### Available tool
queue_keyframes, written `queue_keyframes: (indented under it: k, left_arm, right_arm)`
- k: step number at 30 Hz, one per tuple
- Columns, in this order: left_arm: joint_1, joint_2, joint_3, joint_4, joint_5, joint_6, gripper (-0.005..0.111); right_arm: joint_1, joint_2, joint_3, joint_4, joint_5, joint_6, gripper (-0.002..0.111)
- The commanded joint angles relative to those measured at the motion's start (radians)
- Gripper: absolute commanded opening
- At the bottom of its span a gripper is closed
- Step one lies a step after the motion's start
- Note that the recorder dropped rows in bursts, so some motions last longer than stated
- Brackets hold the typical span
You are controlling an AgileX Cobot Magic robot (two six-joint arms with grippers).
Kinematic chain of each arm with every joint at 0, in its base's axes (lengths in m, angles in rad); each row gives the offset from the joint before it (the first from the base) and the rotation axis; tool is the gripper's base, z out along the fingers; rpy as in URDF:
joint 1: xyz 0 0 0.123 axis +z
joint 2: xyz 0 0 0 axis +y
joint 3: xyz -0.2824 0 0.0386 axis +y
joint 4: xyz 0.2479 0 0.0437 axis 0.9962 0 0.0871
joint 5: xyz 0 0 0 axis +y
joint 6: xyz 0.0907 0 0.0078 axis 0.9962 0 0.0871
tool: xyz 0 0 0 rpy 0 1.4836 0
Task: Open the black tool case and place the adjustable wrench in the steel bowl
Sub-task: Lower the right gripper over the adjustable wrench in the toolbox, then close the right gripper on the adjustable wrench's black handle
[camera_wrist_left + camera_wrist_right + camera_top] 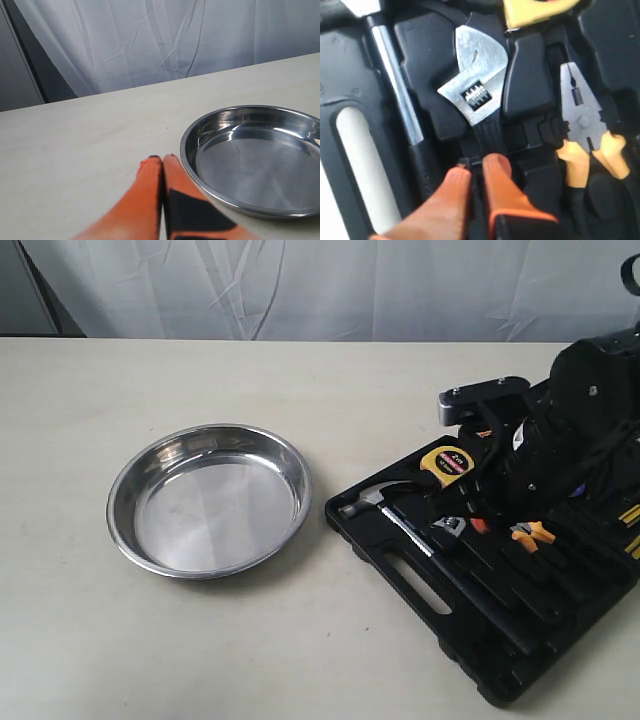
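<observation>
The black tool case [385, 562] lies open on the right of the table, and its handle cut-out [362, 165] shows pale table through it. The adjustable wrench [477, 85] rests in its moulded slot, silver head clear; it shows small in the exterior view [447, 525]. My right gripper [476, 167] is down over the case with its orange fingers nearly shut just above the wrench's black handle. The steel bowl [210, 498] sits empty at centre-left. My left gripper [162, 158] is shut and empty, well above the table just beside the bowl's rim [187, 165].
In the case, a hammer [385, 498] lies beside the wrench, a yellow tape measure [447, 460] behind it, and orange-handled pliers [580, 115] on the other side. My right arm [570, 430] covers the case's rear. A white curtain hangs behind the table.
</observation>
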Motion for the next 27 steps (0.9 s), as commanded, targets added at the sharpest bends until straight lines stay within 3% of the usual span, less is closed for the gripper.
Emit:
queue_keyframes:
  k: [1,3,9,11,16,23,25,27]
  left_arm:
    - [0.002,0.004,0.001,-0.002,0.002,-0.004,0.000]
    - [0.002,0.004,0.001,-0.002,0.002,-0.004,0.000]
    - [0.002,0.004,0.001,-0.002,0.002,-0.004,0.000]
    - [0.002,0.004,0.001,-0.002,0.002,-0.004,0.000]
    - [0.002,0.004,0.001,-0.002,0.002,-0.004,0.000]
    - [0.002,0.004,0.001,-0.002,0.002,-0.004,0.000]
    - [0.002,0.004,0.001,-0.002,0.002,-0.004,0.000]
    - [0.002,0.004,0.001,-0.002,0.002,-0.004,0.000]
  right_arm:
    - [0.003,0.061,-0.006,-0.022,-0.050,-0.032,0.044]
    - [0.003,0.088,-0.006,-0.056,-0.077,-0.032,0.054]
    - [0.003,0.158,-0.006,-0.127,-0.137,-0.032,0.054]
    - [0.003,0.190,-0.006,-0.142,-0.139,-0.032,0.048]
    - [0.003,0.236,-0.006,-0.144,-0.139,-0.032,0.012]
    - [0.003,0.267,-0.006,-0.130,-0.117,-0.032,0.007]
    - [0.003,0.265,-0.006,-0.112,-0.113,-0.032,-0.001]
    - [0.003,0.254,-0.006,-0.108,-0.108,-0.032,-0.001]
